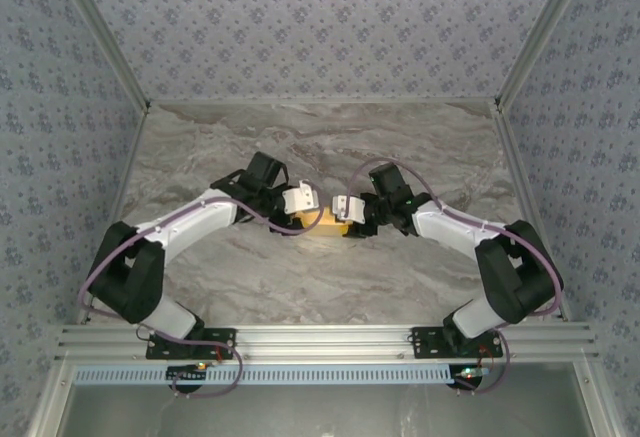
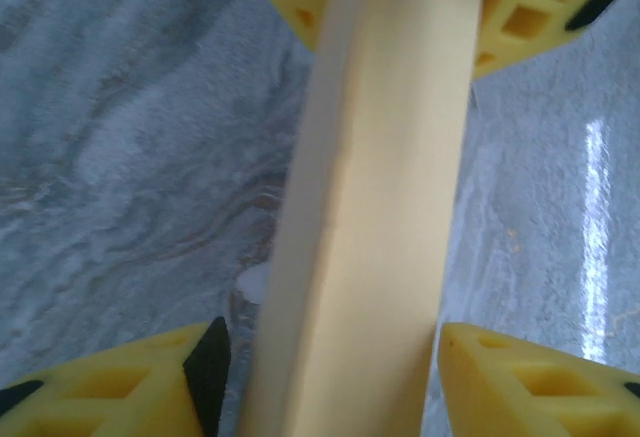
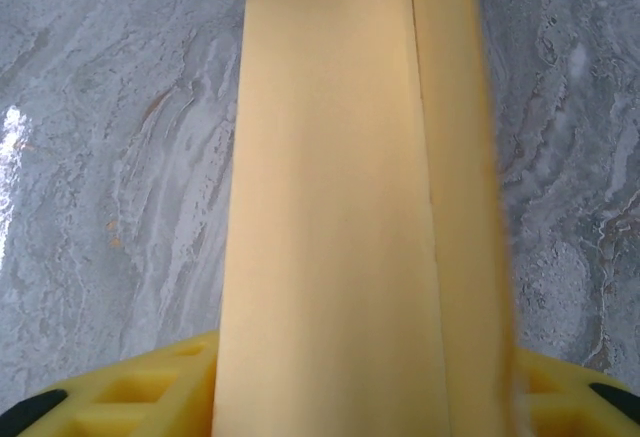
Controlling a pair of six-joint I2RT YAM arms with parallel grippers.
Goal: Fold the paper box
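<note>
The paper box [image 1: 326, 223] was held up over the middle of the glossy, grey marble-look table [image 1: 420, 147]. Up close it was smooth matte orange-yellow card, a long boxy strip with a crisp crease running down it. The left gripper [image 2: 330, 345] had its ribbed yellow fingers [image 2: 110, 392] spread around the box, with a sliver of marble showing beside one black pad [image 2: 208, 367]. The right gripper [image 3: 365, 352] was pinching the box, the card flush against both sides.
</note>
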